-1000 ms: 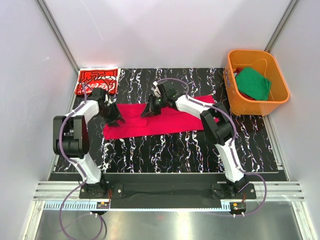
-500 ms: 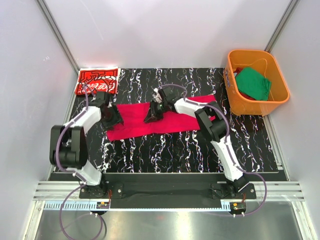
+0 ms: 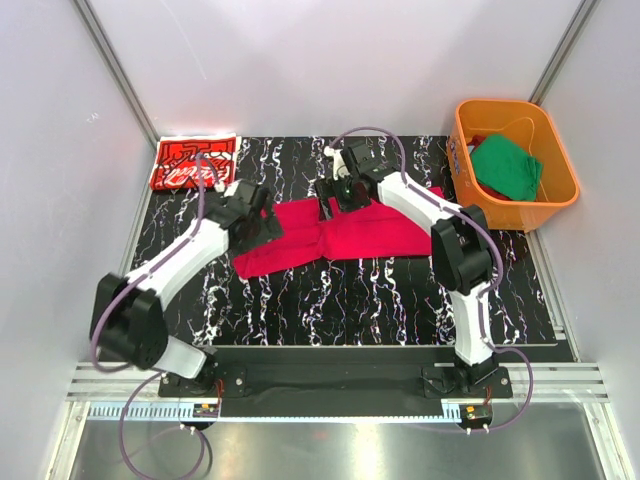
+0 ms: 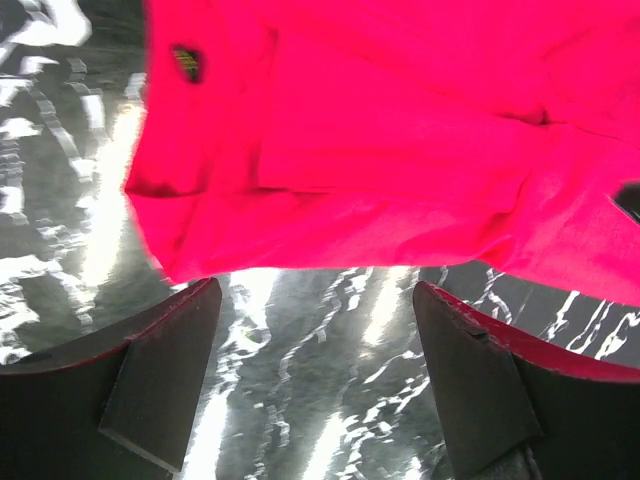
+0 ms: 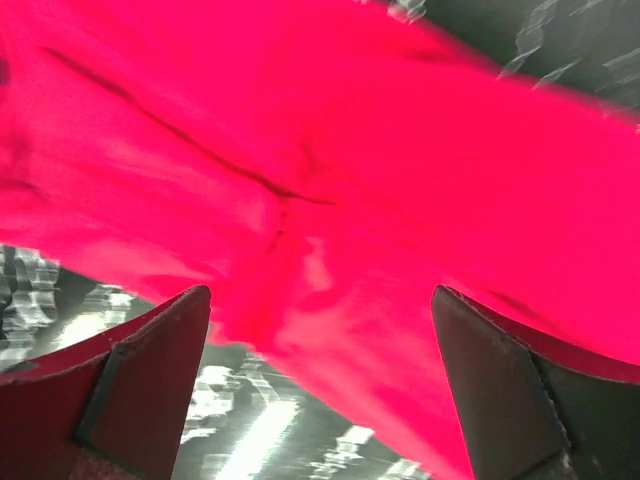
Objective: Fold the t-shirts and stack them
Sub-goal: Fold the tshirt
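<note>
- The black, white-veined table top (image 3: 380, 300) runs leftward from the orange tub (image 3: 510, 215), which stands at its far right edge.
- The crimson t-shirt (image 3: 340, 235) lies just left of the tub on the table. It is plain and spread as a long, uneven band with creases and a turned-over fold near its middle. The end nearest the tub sits farther back than the other end. The right arm crosses over part of it, so that stretch of cloth is hidden from above.
- The printed t-shirt (image 3: 193, 160), red with white line work, lies folded flat well to the left of the tub, at the table's far left corner.
- The green t-shirt (image 3: 507, 167) sits bunched inside the tub. A sliver of something red shows behind it, too little to make out.
- The right gripper (image 5: 320, 330) hangs left of the tub over the crimson cloth's far edge. Its jaws are spread wide with nothing clamped between them, and its wrist view is motion-blurred.
- The left gripper (image 4: 315, 320) is farther left of the tub, at the crimson shirt's near-left end. Its jaws are apart, with bare table between them.
- A small dark label (image 4: 185, 62) shows on the crimson shirt, and its writing is unreadable.
</note>
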You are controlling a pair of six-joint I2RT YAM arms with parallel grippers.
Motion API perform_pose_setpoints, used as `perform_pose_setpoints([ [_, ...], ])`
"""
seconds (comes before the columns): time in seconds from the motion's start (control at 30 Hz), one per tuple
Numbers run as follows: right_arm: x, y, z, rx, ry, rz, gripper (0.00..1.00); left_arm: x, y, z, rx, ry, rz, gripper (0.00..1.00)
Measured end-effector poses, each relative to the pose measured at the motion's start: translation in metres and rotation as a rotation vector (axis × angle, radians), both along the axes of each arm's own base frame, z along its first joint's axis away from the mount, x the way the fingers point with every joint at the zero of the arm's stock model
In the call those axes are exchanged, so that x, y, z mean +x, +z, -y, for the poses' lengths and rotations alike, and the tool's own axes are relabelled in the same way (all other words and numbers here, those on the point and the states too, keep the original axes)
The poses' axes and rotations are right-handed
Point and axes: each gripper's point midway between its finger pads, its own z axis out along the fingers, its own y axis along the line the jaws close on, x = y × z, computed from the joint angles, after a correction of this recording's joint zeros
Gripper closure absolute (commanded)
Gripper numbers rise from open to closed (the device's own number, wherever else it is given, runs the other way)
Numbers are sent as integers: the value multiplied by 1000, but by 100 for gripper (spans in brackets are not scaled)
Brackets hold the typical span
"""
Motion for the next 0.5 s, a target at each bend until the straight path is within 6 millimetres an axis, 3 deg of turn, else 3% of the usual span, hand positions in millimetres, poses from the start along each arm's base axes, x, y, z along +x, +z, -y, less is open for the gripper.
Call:
perform_pose_setpoints([
  [0.17,13,11,29,-161,127,174,0,18,-22,32,2,23,-75,12],
  [0.3,16,-4,50,-196,252,170,0,21,-45,40,18,78,-157,1],
  [0.5,28,-36,85,-214,334,118,0,38,-37,46,-10,155,-154,1],
])
